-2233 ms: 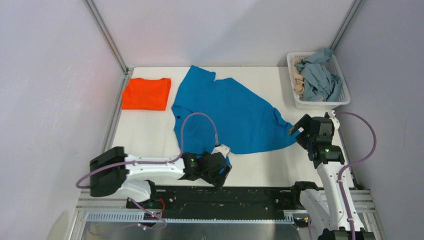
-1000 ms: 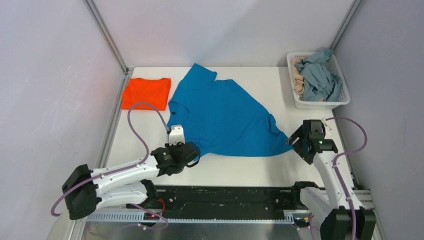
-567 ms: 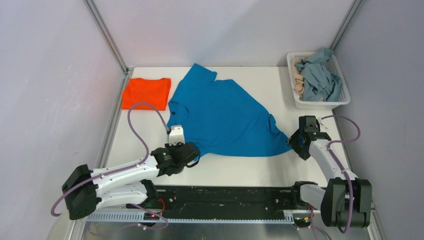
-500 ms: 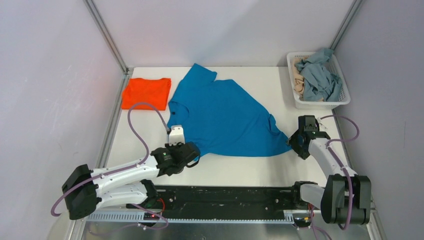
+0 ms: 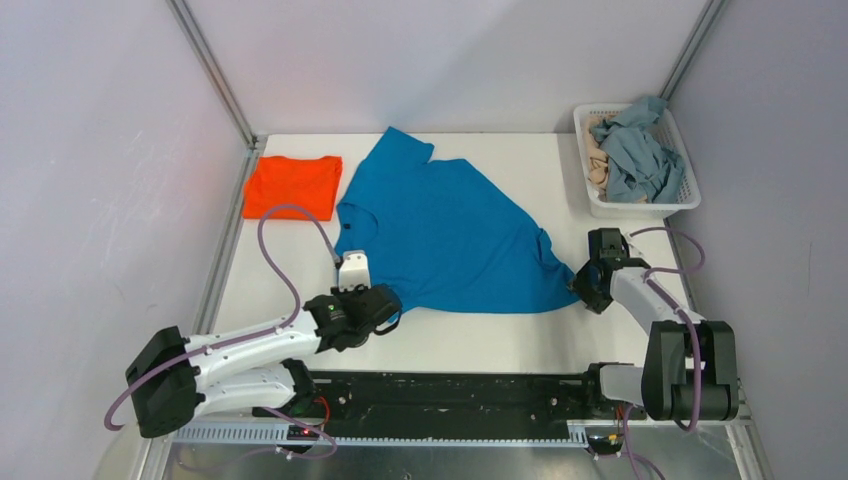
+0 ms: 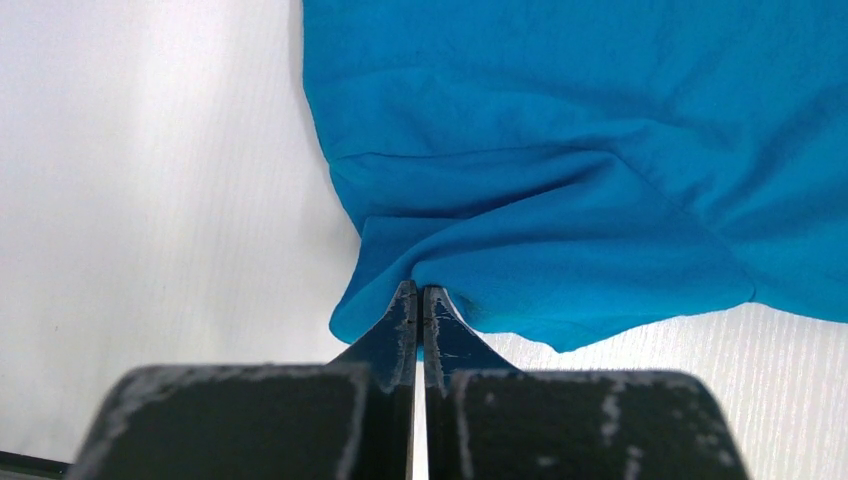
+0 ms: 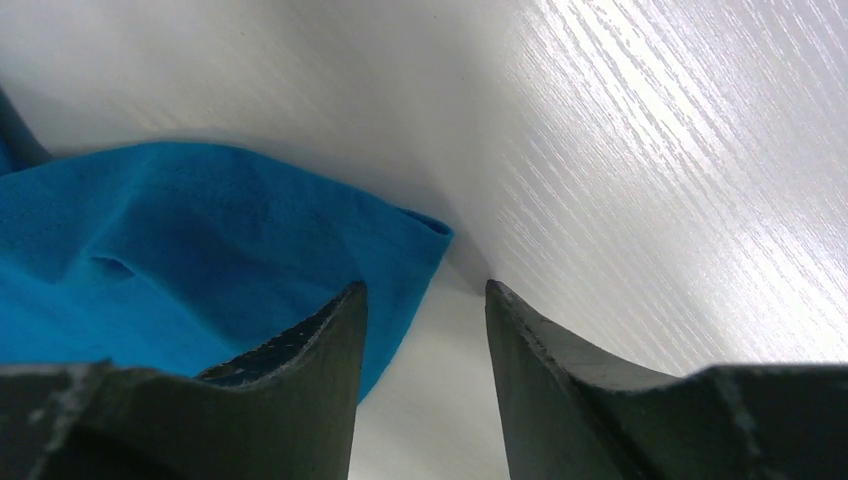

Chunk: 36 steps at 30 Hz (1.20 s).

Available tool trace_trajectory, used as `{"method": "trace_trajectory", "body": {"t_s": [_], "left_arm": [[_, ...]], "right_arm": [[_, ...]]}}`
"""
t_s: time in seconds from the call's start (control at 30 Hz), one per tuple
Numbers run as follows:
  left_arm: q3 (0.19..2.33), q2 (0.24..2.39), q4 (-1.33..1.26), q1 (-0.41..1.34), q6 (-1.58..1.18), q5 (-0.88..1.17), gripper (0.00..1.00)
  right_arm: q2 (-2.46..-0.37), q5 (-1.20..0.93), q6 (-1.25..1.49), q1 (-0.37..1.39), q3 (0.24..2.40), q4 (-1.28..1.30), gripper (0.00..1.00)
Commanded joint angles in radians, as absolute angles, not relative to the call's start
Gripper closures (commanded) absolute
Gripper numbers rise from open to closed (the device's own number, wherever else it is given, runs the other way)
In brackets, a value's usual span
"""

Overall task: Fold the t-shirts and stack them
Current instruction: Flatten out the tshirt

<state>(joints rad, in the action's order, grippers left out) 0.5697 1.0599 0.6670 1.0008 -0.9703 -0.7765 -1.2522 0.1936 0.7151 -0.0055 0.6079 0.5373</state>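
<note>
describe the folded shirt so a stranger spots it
On the white table, go to the far left corner. The orange t-shirt lies there, a folded rectangle; the blue t-shirt beside it is spread open, and those in the basket are crumpled.

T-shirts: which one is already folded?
The orange t-shirt, a neat rectangle at the far left. The blue t-shirt lies spread open; the grey-blue t-shirt and beige cloth sit crumpled in the basket.

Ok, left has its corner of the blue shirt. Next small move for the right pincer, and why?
Probably nudge the right pincer further onto the corner of the blue shirt before closing: its jaws stand apart with only the cloth's edge between them.
</note>
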Motion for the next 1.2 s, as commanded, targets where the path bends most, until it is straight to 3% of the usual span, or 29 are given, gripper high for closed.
{"method": "trace_trajectory", "body": {"t_s": [0.0, 0.23, 0.3, 0.33, 0.4, 0.67, 0.87, 1.0, 1.17], "left_arm": [[0.554, 1.035, 0.643, 0.997, -1.016, -0.846, 1.00], [0.560, 1.001, 0.643, 0.996, -1.025, -0.902, 1.00], [0.580, 0.987, 0.644, 0.996, -1.014, -0.944, 1.00], [0.590, 0.980, 0.644, 0.996, -0.994, -0.966, 1.00], [0.619, 0.951, 0.645, 0.996, -0.970, -0.992, 1.00], [0.769, 0.729, 0.645, 0.996, -0.793, -1.140, 1.00], [1.035, 0.554, 0.627, 0.997, -0.538, -1.180, 1.00], [1.297, 0.536, 0.522, 0.997, -0.302, -0.923, 1.00], [1.617, 0.614, 0.506, 0.997, -0.157, -0.417, 1.00]], "right_arm": [[-1.282, 0.204, 0.729, 0.020, 0.614, 0.489, 0.50], [-1.325, 0.228, 0.729, 0.050, 0.618, 0.432, 0.72], [-1.322, 0.236, 0.723, 0.051, 0.618, 0.418, 0.82], [-1.314, 0.243, 0.720, 0.053, 0.617, 0.412, 0.93], [-1.275, 0.246, 0.707, 0.063, 0.617, 0.398, 1.00], [-0.855, 0.259, 0.634, 0.133, 0.650, 0.378, 1.00], [-0.551, 0.280, 0.572, 0.184, 0.841, 0.442, 1.00], [-0.442, 0.269, 0.535, 0.204, 1.004, 0.452, 1.00], [-0.449, 0.174, 0.497, 0.203, 1.268, 0.460, 1.00]]}}
